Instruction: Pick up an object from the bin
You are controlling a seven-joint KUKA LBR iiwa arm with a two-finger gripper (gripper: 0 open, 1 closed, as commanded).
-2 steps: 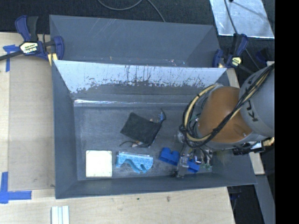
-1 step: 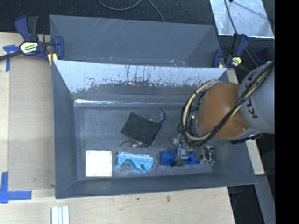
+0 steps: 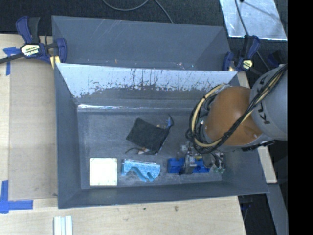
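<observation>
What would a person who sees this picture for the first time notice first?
Probably the robot's orange cover at the right, with the gripper low over a dark blue thing by the near wall. Then the white square block in the near left corner.

Dark floor (image 3: 73,4) behind, light grey cable (image 3: 124,9) looping across.

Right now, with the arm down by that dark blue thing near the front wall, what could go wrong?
The dark blue object lies close to the bin's front wall, so the gripper may scrape that wall or catch only an edge. The light blue piece lies just beside it and could be nudged or dragged along.
</observation>
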